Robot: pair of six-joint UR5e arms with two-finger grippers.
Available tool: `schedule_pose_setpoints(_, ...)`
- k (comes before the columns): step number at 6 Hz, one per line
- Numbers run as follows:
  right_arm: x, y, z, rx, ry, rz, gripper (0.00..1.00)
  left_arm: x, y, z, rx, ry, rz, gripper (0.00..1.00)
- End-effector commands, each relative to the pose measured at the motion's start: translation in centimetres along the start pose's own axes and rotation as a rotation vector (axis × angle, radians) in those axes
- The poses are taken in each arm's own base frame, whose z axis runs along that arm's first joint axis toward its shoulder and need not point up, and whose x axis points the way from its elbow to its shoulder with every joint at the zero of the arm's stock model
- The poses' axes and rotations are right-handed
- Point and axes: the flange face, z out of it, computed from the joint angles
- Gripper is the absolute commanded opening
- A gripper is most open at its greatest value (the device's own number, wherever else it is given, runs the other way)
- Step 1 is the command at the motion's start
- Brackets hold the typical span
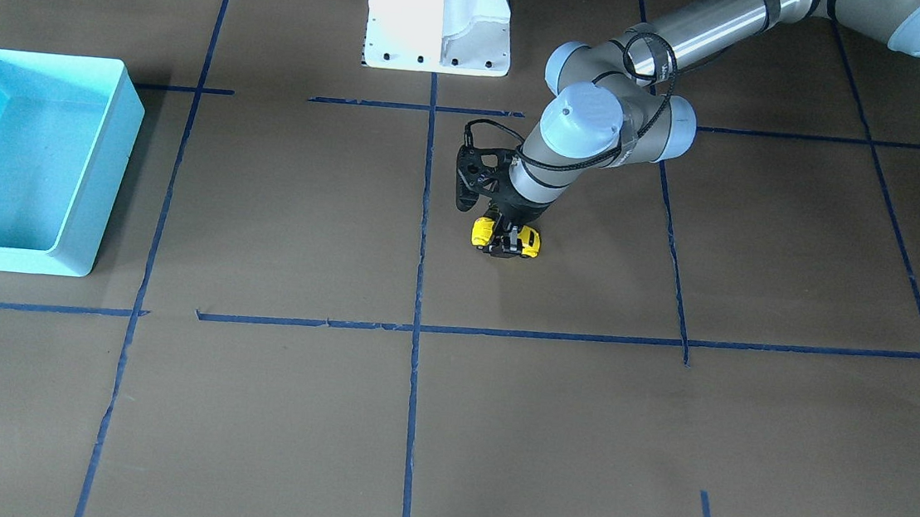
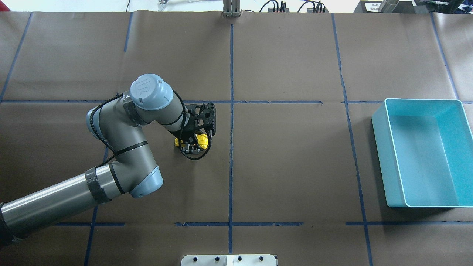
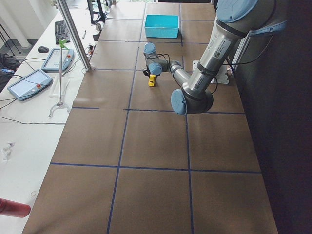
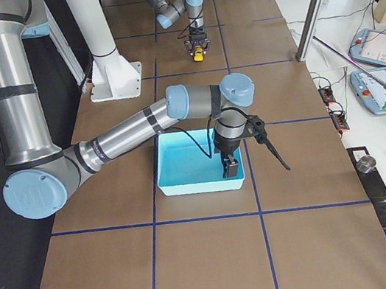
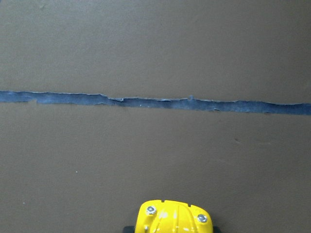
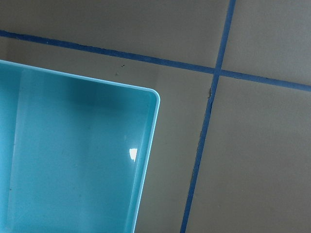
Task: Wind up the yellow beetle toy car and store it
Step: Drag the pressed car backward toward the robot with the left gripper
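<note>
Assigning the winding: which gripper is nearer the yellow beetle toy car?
Left. The left gripper straddles the yellow beetle toy car; the right gripper hangs over the blue bin.

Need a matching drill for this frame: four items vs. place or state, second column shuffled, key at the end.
Items:
A. yellow beetle toy car
B. light blue bin
C. left gripper
D. blue tape lines

Place or state:
1. form a grid across the table
2. lowered, fingers closed around the toy
3. on the robot's right side of the table
4. sits on the table on the robot's left of the centre line, between two fingers

Pairs: A-4, B-3, C-2, D-1
</note>
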Motion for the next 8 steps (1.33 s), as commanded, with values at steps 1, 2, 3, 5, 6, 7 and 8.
schedule_pose_setpoints(1, -0.2, -0.1, -0.2, 0.005, -0.001, -0.002, 1.00, 0.1, 2.1, -0.6, 0.014, -0.014, 0.003, 0.02)
schedule_pose_setpoints(2, -0.2, -0.1, -0.2, 0.005, -0.001, -0.002, 1.00, 0.3, 2.6, -0.7, 0.008, -0.025, 0.003, 0.02)
schedule_pose_setpoints(3, -0.4, -0.2, -0.2, 0.006, -0.013, -0.003, 1.00, 0.3, 3.3, -0.7, 0.003, -0.039, 0.002, 0.02)
schedule_pose_setpoints(5, -0.4, -0.2, -0.2, 0.008, -0.017, -0.001, 1.00, 0.6, 4.2, -0.7, 0.010, -0.043, 0.008, 0.02)
schedule_pose_setpoints(6, -0.4, -0.2, -0.2, 0.007, -0.017, -0.002, 1.00, 0.7, 4.1, -0.9, 0.017, -0.047, 0.012, 0.02)
schedule_pose_setpoints(7, -0.5, -0.2, -0.2, 0.008, -0.023, -0.002, 1.00, 0.9, 5.5, -0.6, 0.020, -0.059, 0.016, 0.02)
schedule_pose_setpoints(8, -0.5, -0.2, -0.2, 0.009, -0.025, -0.002, 1.00, 1.2, 6.4, -0.8, 0.024, -0.062, 0.018, 0.02)
